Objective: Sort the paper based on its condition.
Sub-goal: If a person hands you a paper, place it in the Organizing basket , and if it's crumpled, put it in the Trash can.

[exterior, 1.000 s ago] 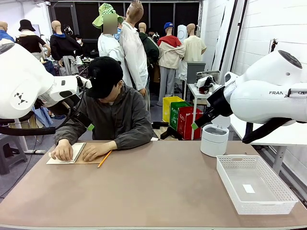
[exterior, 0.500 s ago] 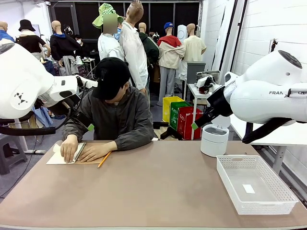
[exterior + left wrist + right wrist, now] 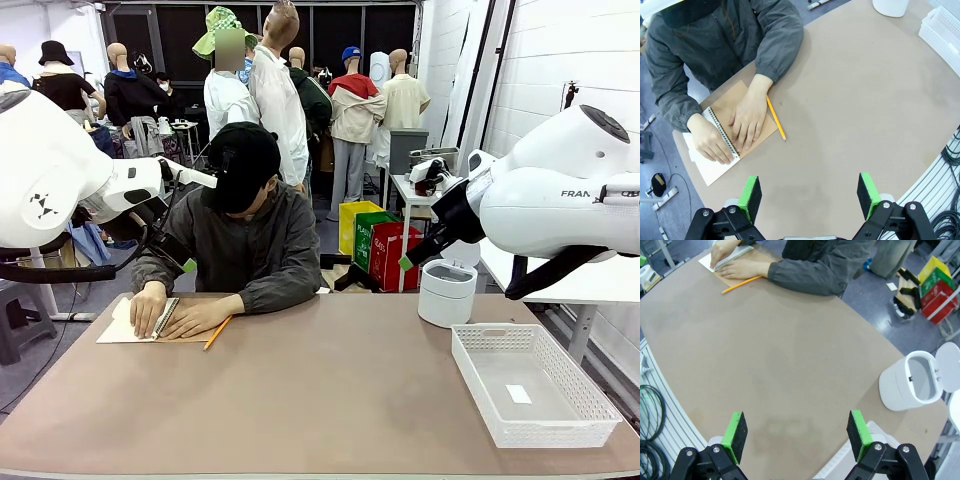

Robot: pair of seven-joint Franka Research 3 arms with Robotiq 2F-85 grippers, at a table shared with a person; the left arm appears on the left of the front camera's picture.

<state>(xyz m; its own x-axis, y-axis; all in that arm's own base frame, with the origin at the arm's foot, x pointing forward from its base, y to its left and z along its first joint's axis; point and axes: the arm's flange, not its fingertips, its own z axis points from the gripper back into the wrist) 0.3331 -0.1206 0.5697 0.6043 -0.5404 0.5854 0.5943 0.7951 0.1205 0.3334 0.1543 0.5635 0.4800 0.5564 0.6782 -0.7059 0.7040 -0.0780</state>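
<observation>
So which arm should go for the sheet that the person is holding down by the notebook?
Left, probably. The left gripper hangs open near the paper, which lies under the person's hand at the table's left end. The right gripper, also open, is toward the other end, near the white bin.

A brown desk (image 3: 330, 400) carries a few items. Near its far-left corner lies a spiral-bound notebook (image 3: 737, 97) with a brown cardboard cover, its wire spine running across it. Just beside the notebook, on the side toward the desk's middle, a yellow pencil (image 3: 218, 332) lies at a slant. At the near-right corner sits a white lattice basket (image 3: 552, 432) with a tiny white tag (image 3: 518, 394) on its floor. Close to the far-right corner stands a round white bin (image 3: 446, 292), its lid (image 3: 947, 365) tipped open. Beyond the far edge, yellow (image 3: 355, 225), green (image 3: 370, 238) and red (image 3: 395, 255) boxes stand on the floor.
</observation>
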